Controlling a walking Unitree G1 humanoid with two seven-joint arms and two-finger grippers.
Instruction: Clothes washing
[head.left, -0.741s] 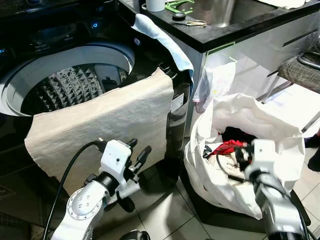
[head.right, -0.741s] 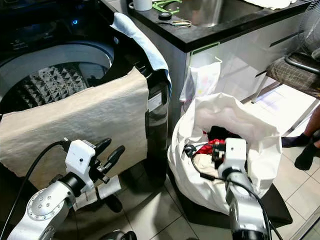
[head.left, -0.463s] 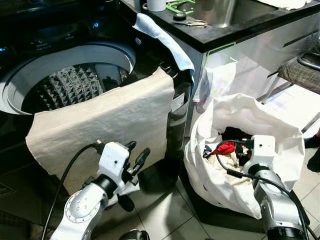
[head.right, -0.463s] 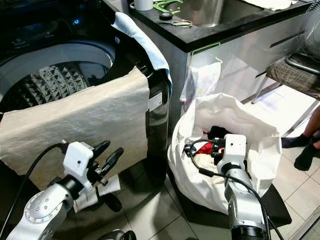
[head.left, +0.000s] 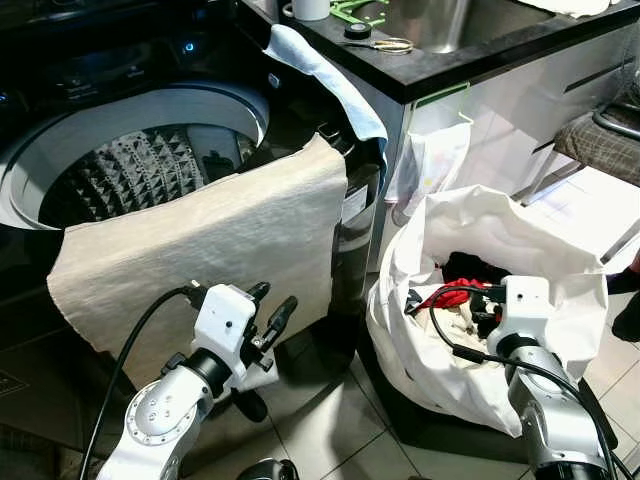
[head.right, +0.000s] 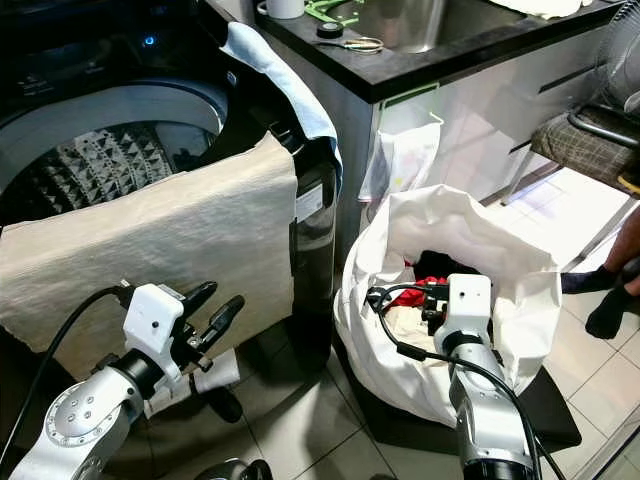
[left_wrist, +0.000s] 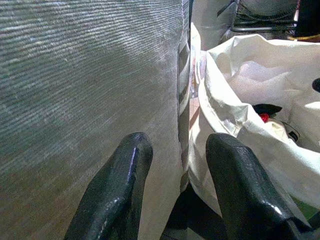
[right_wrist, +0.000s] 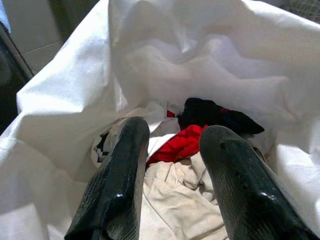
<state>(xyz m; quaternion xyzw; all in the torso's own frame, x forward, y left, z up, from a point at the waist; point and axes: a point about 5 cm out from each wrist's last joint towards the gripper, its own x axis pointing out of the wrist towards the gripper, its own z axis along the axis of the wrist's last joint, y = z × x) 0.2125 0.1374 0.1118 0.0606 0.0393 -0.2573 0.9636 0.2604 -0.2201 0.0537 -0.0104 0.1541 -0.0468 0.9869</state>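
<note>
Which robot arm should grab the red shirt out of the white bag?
The right. Its right gripper hangs open just above the red garment inside the white bag. The left gripper is open too, but it sits by the beige cloth draped over the washer.

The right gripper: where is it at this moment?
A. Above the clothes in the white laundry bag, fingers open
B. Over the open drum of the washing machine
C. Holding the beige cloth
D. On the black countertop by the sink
A: the right gripper hovers with open fingers over the red garment inside the white laundry bag.
</note>
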